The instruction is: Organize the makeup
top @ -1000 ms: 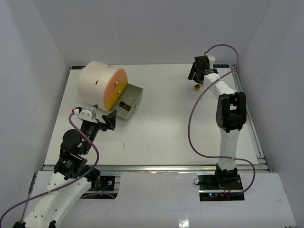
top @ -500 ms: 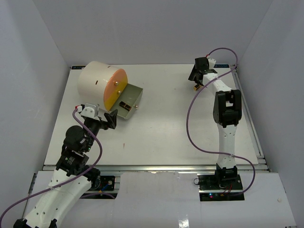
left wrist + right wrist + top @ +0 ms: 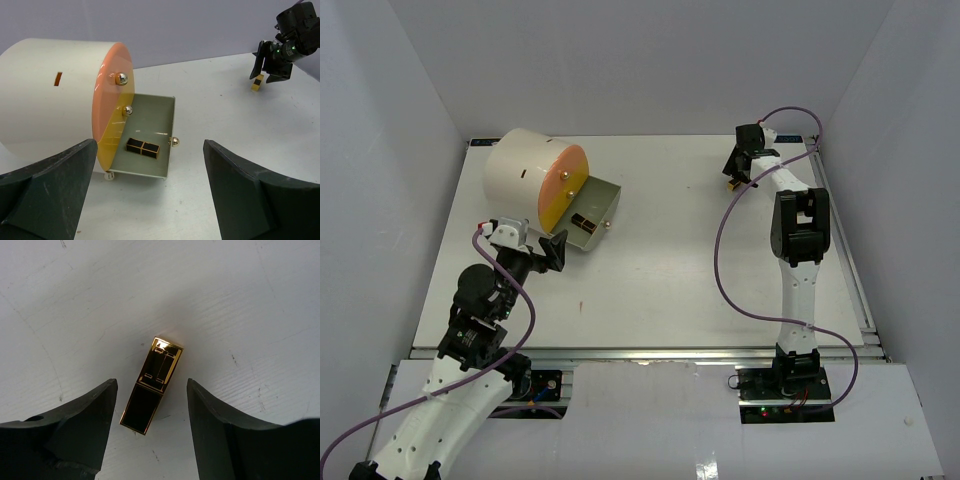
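Lipstick [image 3: 151, 392] lies on counter [image 3: 240, 300], far right, squarely between right pincer [image 3: 151, 385] fingers; closing, empty. Long axis runs along the gap, slightly skewed. Left pincer [image 3: 556, 250] open, empty, well apart by far-left drawer [image 3: 592, 215].

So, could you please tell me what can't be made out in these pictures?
Top view: the lipstick is nearly all hidden beneath the right gripper.
All views: the inside of the cylinder is hidden by its wall and orange front.
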### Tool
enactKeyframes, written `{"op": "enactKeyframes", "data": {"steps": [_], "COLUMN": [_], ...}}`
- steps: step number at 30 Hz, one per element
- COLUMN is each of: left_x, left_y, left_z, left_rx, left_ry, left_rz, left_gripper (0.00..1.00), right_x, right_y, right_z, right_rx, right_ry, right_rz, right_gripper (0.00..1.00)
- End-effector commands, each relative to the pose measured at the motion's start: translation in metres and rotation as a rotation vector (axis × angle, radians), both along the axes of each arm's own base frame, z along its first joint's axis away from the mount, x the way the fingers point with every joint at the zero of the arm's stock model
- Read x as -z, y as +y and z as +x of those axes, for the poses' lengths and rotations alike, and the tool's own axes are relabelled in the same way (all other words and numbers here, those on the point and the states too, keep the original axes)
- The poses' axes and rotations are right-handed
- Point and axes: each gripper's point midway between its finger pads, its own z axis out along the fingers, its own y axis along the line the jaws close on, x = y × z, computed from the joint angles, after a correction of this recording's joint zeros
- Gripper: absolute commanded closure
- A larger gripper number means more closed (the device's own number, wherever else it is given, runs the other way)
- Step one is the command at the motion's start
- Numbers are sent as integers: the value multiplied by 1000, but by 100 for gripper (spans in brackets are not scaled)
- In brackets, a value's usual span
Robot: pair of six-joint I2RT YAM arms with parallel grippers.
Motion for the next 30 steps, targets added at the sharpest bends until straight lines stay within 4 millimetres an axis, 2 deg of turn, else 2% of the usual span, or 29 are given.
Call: {"op": "enactKeyframes", "data": {"steps": [1, 4, 11, 16, 20, 21, 23, 24, 27, 30], "left_x": [-7, -6, -5, -6, -6, -6, -7, -8, -9, -11], "left_y": [0, 0, 0, 1, 0, 0, 0, 0, 1, 2], "left_z": [-1, 0, 0, 0, 0, 0, 0, -1, -2, -4], "left_rx": [5, 4, 6, 3, 6, 8, 8, 9, 10, 9], "left_ry": [-11, -9, -6, -7, -8, -9, -11, -13, -19, -28], "left_rz": [-12, -10, -10, -11, -11, -12, -13, -14, -18, -22], "left_gripper": [2, 2, 2, 2, 2, 2, 2, 2, 2, 2], "right_x": [2, 4, 8, -5, -36, -42, -70, -78, -92, -112], "right_y": [5, 9, 11, 14, 31, 38, 59, 75, 131, 200], "right_z": [8, 8, 6, 6, 5, 3, -5, -12, -41, -90], "right_rx": [-10, -33, -45, -78, -205, -241, -355, -443, -744, -1115], "right_ry": [-30, -26, -15, -44, -117, -137, -201, -221, -259, -292], "right_rz": [41, 53, 61, 69, 83, 86, 92, 87, 45, 74], "right_gripper": [37, 43, 50, 70, 90, 92, 92, 92, 92, 92]}}
